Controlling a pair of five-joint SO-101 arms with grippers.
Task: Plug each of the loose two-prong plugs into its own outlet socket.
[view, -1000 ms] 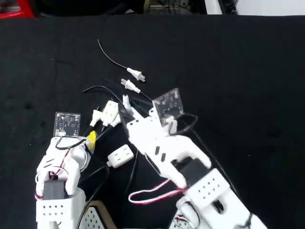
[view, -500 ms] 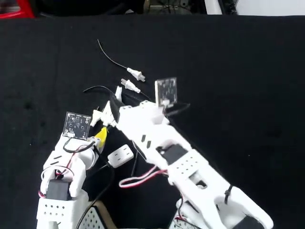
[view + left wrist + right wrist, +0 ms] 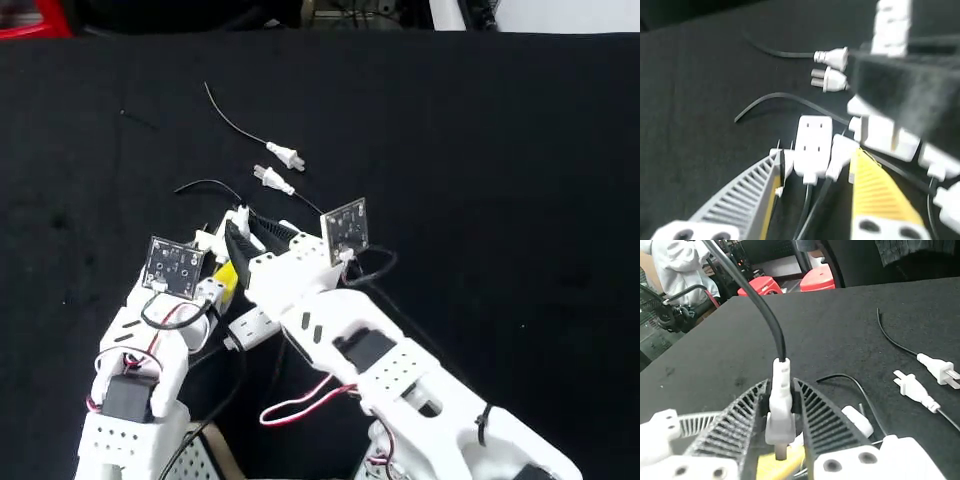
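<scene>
plugging is starting
right gripper (image 3: 780, 390) is holding one plug (image 3: 779, 415); left gripper (image 3: 816, 155) is standing open around a socket (image 3: 813, 134); two plugs (image 3: 286, 157) are lying loose.

Even, fairly bright light falls from above on the desk (image 3: 520, 150). Its black cloth swallows the light, so almost no shadows show on it, while the white arms (image 3: 390, 370) and the plugs (image 3: 285, 157) on the desk stand out hard, nearly washed out. Seen low across the desk from the right wrist, the cloth takes a pale grey sheen toward its far edge and the room beyond that edge is lit brighter; from the left wrist the desk reads dimmer and the socket (image 3: 812, 142) on it glares white.
</scene>
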